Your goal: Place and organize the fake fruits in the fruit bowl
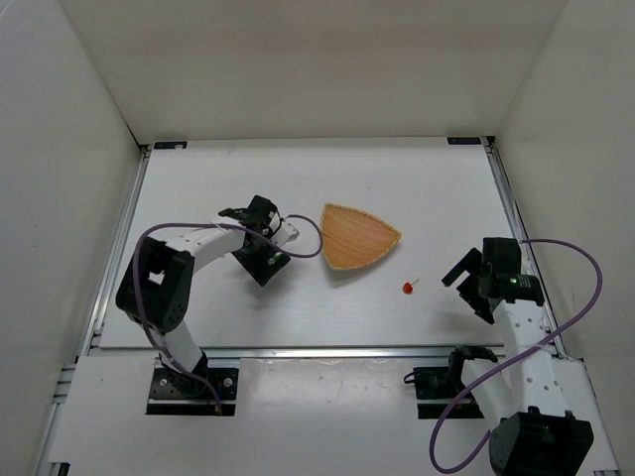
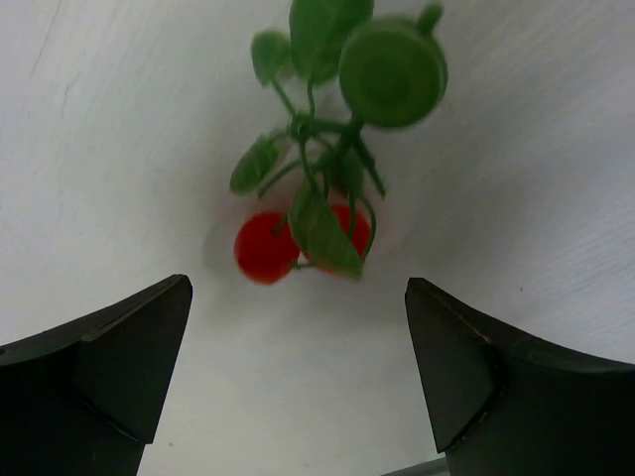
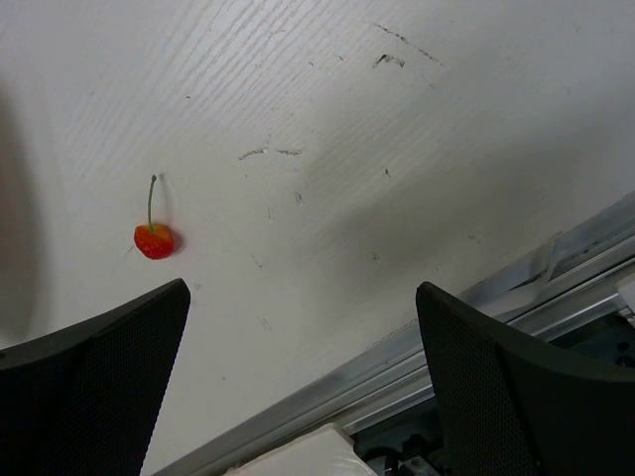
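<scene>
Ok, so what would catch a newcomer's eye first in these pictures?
The tan woven basket stands mid-table with no fruit in it. A single red cherry lies on the table to its right, ahead of the open right gripper, and a leafy cherry cluster lies just ahead of the open left gripper.

Overhead camera looks down from behind the arm bases [image 1: 189, 382] across the whole table [image 1: 417, 188]; wrist cameras hover close, left over the berry cluster [image 2: 317, 213], right over the single berry [image 3: 154, 241], shared with overhead.
</scene>
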Robot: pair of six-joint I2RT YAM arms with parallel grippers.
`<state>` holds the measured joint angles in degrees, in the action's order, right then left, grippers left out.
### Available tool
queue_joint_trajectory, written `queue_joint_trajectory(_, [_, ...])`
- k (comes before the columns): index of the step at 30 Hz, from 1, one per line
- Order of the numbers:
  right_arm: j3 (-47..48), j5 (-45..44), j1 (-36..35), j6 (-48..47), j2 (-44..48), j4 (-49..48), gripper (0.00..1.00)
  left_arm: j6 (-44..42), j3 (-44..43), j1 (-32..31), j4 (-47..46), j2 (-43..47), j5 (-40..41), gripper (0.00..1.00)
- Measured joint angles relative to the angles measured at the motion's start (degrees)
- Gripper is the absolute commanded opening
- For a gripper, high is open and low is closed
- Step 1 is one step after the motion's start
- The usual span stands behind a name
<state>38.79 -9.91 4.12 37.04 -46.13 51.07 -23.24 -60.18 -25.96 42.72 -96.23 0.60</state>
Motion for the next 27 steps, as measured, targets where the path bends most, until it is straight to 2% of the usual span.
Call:
queue_joint_trajectory(6, [0.0,0.0,0.0,0.0,-0.2,0.0,0.99,0.6,-4.1,-0.7,-0.9,-5.4,-0.6,1.0])
queue_joint_trajectory(10, [0.0,0.0,0.0,0.0,-1.2,0.0,0.99,1.2,-4.8,-0.9,-0.9,-6.6,-1.0,0.83])
queue_joint_trajectory(11, [0.0,-0.1,0.0,0.0,-1.5,-0.1,0.99,1.3,-4.8,-1.0,-1.0,-6.7,-1.0,0.75])
queue_joint_trajectory(17, [0.0,-0.2,0.0,0.0,-2.6,-0.2,0.99,1.5,-4.8,-1.2,-0.9,-6.8,-1.1,0.52])
queue_joint_trajectory(25, [0.0,-0.2,0.0,-0.1,-4.0,-0.5,0.99,1.6,-8.0,-1.2,2.7,-6.8,-1.1,0.47])
queue_joint_trajectory(27, [0.0,0.1,0.0,-0.1,-4.3,-1.0,0.99,1.8,-11.0,-1.4,4.1,-6.8,-1.1,0.41])
